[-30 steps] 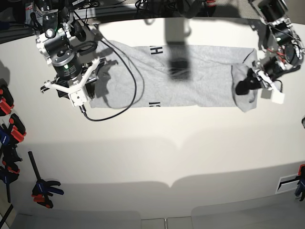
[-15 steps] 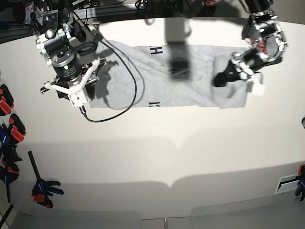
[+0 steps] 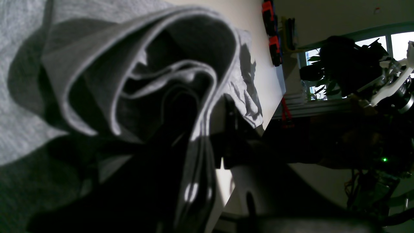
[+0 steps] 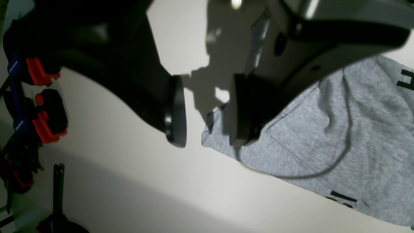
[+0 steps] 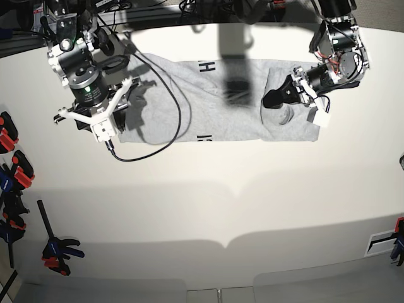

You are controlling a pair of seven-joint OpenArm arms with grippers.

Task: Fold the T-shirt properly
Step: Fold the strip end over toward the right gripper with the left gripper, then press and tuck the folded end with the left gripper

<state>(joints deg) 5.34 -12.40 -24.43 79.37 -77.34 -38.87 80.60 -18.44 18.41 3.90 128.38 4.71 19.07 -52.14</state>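
Clearly the fold in hand is the lengthwise one: the left gripper (image 5: 278,98), its jaws clamped on a bunched end of the T-shirt (image 5: 208,104), holds that end lifted and doubled over the cloth, toward nine o'clock in the base view. The wrist view shows layered hems curling around the dark fingers (image 3: 181,129). The T-shirt lies as a long band across the table (image 5: 202,202) at twelve o'clock, its other end beneath the right gripper (image 4: 207,110), whose jaws stand apart with nothing between them, hovering over the corner of the cloth.

I judge the next move calls for laying the carried end flat and square on the band, edges aligned, before letting go.

As for writing, black block capitals peek out: an "H" at the far edge (image 5: 207,65), partial strokes at the near edge (image 5: 203,137), not readable as a word. Small white lettering on the blue clamp (image 4: 14,64) is too blurred to read.
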